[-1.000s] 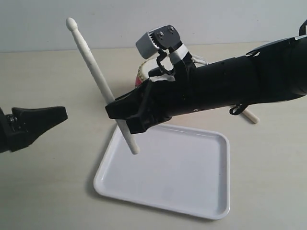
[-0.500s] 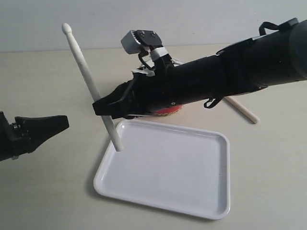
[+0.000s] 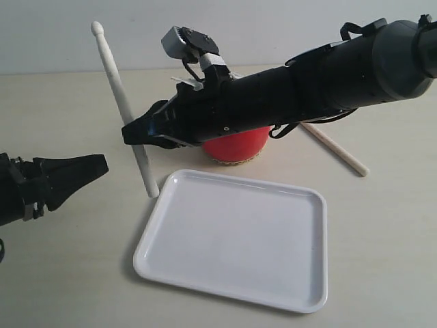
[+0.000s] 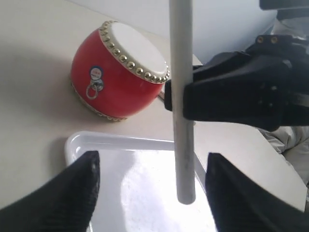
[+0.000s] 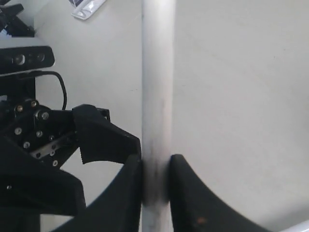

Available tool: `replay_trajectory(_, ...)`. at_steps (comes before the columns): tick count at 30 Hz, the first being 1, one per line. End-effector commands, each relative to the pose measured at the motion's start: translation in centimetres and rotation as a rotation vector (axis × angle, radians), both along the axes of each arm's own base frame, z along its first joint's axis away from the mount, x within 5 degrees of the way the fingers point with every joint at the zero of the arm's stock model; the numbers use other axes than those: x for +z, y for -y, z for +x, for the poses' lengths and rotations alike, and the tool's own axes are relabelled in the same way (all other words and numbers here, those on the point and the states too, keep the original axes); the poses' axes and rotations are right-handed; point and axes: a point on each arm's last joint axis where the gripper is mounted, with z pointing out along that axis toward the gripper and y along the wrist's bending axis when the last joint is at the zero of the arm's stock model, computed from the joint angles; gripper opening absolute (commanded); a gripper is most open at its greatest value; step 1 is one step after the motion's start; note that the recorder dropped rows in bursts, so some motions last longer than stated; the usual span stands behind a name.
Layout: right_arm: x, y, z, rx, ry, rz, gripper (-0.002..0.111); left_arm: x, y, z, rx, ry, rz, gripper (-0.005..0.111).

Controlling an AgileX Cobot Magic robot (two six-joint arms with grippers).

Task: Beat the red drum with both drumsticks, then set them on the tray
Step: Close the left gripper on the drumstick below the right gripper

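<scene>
Tray [image 3: 239, 239] and drum [image 3: 235, 145] sit on beige table [image 3: 68, 102], wall [image 3: 273, 27] seemingly grey.

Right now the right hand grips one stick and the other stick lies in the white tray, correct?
Not quite. The right hand does grip one stick, but the other stick lies on the table beyond the tray, not in it. The exterior view shows this.

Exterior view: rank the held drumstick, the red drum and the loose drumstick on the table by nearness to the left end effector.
1. Held drumstick, tilted in the right end effector, just ahead of the left end effector.
2. Red drum, beyond the tray's far edge.
3. Loose drumstick, lying at far right.
</scene>
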Motion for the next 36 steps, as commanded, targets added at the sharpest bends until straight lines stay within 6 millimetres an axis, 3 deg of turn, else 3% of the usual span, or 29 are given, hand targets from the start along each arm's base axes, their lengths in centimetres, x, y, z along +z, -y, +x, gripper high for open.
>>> replay_trajectory(1,0.4,-0.3,-0.3,0.018,-0.048,0.044,0.0,0.2,1.2,-0.2,-0.026,0.068,0.014,0.062)
replay_trajectory(14,0.5,-0.3,-0.4,0.025,-0.072,0.058,0.0,0.4,2.0,0.1,-0.039,0.094,0.013,0.062)
replay_trajectory(20,0.5,-0.3,-0.4,0.022,-0.071,0.056,0.0,1.1,4.1,0.6,-0.11,0.107,-0.024,0.062)
replay_trajectory(28,0.5,-0.3,-0.3,0.021,-0.071,0.054,0.0,-0.8,4.9,1.2,-0.095,0.033,-0.018,0.062)
replay_trajectory(36,0.5,-0.3,-0.3,0.021,-0.071,0.054,0.0,-0.9,5.1,1.5,-0.13,0.05,-0.005,0.062)
